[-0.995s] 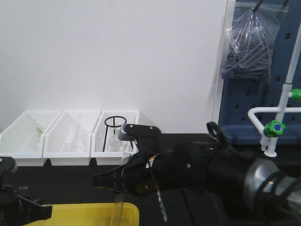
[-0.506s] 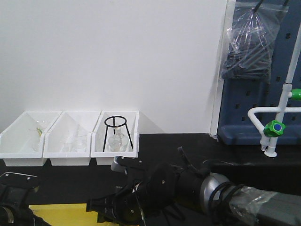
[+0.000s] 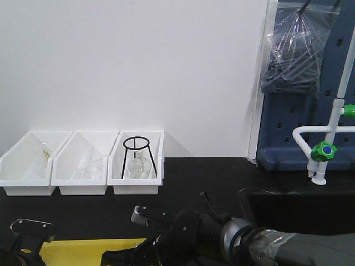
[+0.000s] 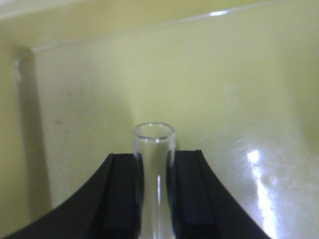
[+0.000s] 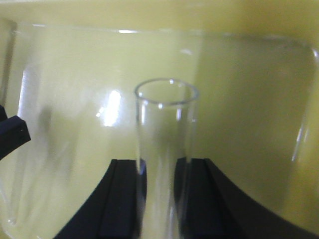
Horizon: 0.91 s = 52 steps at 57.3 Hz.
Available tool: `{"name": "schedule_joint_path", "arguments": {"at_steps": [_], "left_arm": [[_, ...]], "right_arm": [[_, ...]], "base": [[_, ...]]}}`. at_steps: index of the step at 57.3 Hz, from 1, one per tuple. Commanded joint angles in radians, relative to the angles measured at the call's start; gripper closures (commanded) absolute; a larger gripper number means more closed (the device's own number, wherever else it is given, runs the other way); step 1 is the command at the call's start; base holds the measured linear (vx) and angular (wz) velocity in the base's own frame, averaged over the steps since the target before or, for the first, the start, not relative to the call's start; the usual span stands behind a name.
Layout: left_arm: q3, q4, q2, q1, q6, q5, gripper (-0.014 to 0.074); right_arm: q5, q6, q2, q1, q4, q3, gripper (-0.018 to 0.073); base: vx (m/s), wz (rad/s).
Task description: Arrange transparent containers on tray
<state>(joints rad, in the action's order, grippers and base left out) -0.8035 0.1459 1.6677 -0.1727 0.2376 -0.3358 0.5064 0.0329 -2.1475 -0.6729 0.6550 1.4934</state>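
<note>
In the left wrist view my left gripper (image 4: 154,167) is shut on a clear test tube (image 4: 154,149). Its open rim points away, low over the floor of the yellow tray (image 4: 99,84). My right gripper (image 5: 162,172) is likewise shut on a second clear test tube (image 5: 164,124), rim forward, inside the tray (image 5: 239,99). A dark part of the other gripper shows at that view's left edge. From the front, only a strip of the tray (image 3: 83,245) shows at the bottom. The left arm (image 3: 30,228) and right arm (image 3: 194,235) are low over it, their jaws hidden.
Three white bins (image 3: 83,163) with squat glassware stand against the back wall. A black ring stand (image 3: 137,158) sits in the right one. A white faucet with green knobs (image 3: 323,149) and a blue pegboard (image 3: 310,83) with a hanging bag are at right.
Both arms have dropped toward the tray. The right arm, high in the middle a second ago, now sits at the bottom edge, and its tube has left the front view.
</note>
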Motion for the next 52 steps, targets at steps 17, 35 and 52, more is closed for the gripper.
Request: {"name": "schedule_joint_path", "arguments": {"at_steps": [17, 35, 52], "left_arm": [[-0.028, 0.002, -0.008, 0.005, 0.004, 0.039, 0.0182], [-0.028, 0.002, -0.025, 0.005, 0.004, 0.028, 0.0093], [-0.028, 0.057, -0.21, 0.005, 0.001, 0.067, 0.0093]], "right_arm": [[-0.006, -0.014, 0.058, 0.002, 0.021, 0.031, 0.0125], [0.005, -0.015, 0.066, 0.003, 0.032, 0.031, 0.0015], [-0.062, -0.126, 0.189, 0.005, 0.016, 0.031, 0.0031]], "base": [[0.0, 0.0], [0.0, 0.0], [0.0, 0.0]]}}
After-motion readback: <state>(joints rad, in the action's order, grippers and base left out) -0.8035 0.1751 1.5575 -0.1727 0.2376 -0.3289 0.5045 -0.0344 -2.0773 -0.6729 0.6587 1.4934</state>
